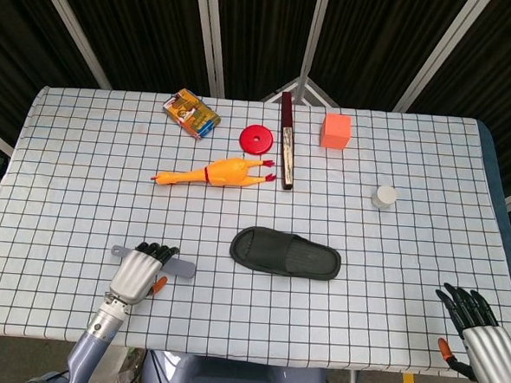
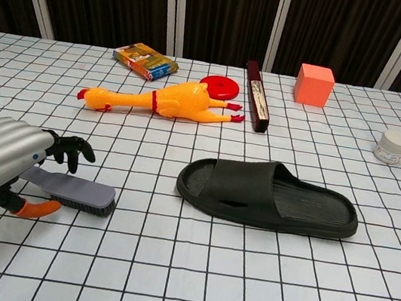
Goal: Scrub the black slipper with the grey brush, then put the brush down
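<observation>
The grey brush (image 1: 180, 267) lies flat on the checked cloth at the front left, bristles down (image 2: 83, 194). My left hand (image 1: 137, 271) hovers over its handle, fingers (image 2: 72, 149) curled down past the far side and the orange-tipped thumb on the near side; it does not clearly grip the handle. The black slipper (image 1: 285, 253) lies sole down to the right of the brush, apart from it (image 2: 269, 196). My right hand (image 1: 481, 340) sits at the front right corner with fingers spread, holding nothing.
Behind the slipper lie a yellow rubber chicken (image 1: 218, 171), a red disc (image 1: 256, 139), a long dark box (image 1: 286, 140), an orange cube (image 1: 335, 131), a colourful packet (image 1: 191, 113) and a small white jar (image 1: 384, 197).
</observation>
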{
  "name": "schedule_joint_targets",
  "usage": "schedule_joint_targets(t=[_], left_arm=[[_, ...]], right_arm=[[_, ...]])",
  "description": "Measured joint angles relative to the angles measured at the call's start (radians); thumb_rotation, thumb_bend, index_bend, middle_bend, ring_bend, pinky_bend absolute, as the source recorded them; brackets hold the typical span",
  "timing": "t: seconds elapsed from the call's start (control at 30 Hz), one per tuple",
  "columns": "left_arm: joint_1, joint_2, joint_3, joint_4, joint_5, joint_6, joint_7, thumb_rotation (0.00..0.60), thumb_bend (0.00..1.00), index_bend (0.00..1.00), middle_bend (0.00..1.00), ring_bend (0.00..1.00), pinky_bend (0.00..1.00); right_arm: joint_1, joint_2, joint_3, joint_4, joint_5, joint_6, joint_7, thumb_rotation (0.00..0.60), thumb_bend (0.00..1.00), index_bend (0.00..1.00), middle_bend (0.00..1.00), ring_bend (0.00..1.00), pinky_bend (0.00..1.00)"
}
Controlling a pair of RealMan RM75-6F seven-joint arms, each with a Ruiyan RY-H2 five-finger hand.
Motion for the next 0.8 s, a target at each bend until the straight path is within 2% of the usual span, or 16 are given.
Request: schedule_joint_targets(t=[0.33, 0.8], left_arm=[[-0.027, -0.017, -0.005, -0.012, -0.017, -0.021, 0.037, 0.600, 0.37, 0.32, 0.44, 0.39, 0.40], [-0.046, -0.030, -0.003, 0.000, -0.040, -0.026, 0.051, 0.600, 0.37, 0.32, 0.40, 0.37, 0.39]], right_arm=[[0.004, 0.000, 0.005, 0.001, 0.013, -0.009, 0.002, 0.600, 0.48, 0.00, 0.00, 0.00, 0.00], [0.002, 0.006, 0.003, -0.002, 0.014, -0.011, -0.003, 0.600, 0.48, 0.00, 0.00, 0.00, 0.00]])
